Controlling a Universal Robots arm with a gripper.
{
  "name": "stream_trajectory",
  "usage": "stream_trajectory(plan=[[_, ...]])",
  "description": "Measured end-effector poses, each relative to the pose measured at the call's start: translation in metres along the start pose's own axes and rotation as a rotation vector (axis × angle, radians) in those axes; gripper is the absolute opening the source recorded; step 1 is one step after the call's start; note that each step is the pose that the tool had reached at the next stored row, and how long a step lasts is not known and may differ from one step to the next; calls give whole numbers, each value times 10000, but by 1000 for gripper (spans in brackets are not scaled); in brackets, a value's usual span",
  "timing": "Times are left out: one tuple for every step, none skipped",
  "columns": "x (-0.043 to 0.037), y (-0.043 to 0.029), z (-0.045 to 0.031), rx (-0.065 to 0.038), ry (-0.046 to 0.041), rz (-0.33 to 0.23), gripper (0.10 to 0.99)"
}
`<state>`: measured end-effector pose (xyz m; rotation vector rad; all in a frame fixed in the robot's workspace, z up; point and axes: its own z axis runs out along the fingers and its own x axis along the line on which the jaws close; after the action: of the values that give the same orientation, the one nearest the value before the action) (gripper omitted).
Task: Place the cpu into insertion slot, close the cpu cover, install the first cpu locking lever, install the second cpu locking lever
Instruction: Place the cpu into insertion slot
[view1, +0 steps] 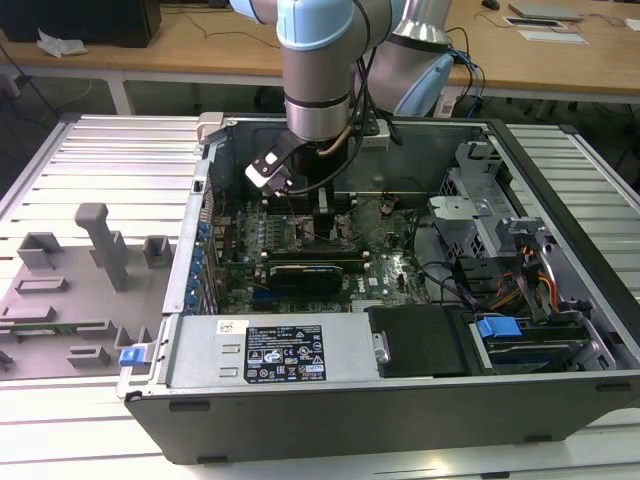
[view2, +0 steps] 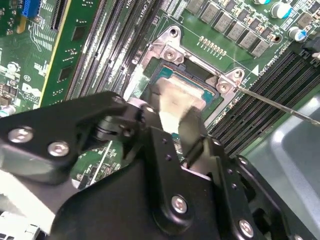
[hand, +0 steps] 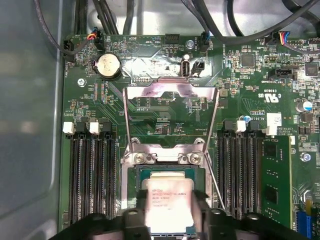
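**Cpu held at the open slot**

A slatted metal worktop (view1: 110, 150) carries an open case (view1: 400, 410), with a grey fixture tray (view1: 70, 290) just beside it on the exterior view's left. A wooden worktop (view1: 200, 45) stands behind. The arm (view1: 318, 90) reaches down into the middle of the case, well apart from its walls, from the drive cage and from the cables on the exterior view's right.

The first wrist view looks along the green board (hand: 240, 90). Black memory slots (hand: 92, 170) run close along both sides of the socket, leaving a narrow lane. The cover (hand: 170, 92) is swung back, clear of the slot (hand: 165, 156). A thin lever (hand: 216, 115) stands free on one side of it and another lever (hand: 127, 120) on the other.

The jaws are wide apart, gripping the cpu (hand: 167, 200) by two opposite edges, inside the slot's rim. I cannot tell whether it is seated.

The second wrist view shows, from the side, the cpu (view2: 176, 100) tilted at the slot (view2: 170, 52), and one lever (view2: 280, 106) sticking out over the memory slots.
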<state>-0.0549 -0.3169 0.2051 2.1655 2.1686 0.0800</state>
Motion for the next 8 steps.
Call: stream_trajectory(plan=[[1, 0, 0, 1, 3, 0, 361], [1, 0, 1, 0, 2, 0, 361], [1, 0, 1, 0, 2, 0, 298], [1, 0, 1, -1, 1, 0, 235], [1, 0, 1, -2, 2, 1, 235], [1, 0, 1, -1, 0, 0, 173], [1, 0, 1, -1, 0, 0, 114], [1, 0, 1, -1, -1, 0, 106]])
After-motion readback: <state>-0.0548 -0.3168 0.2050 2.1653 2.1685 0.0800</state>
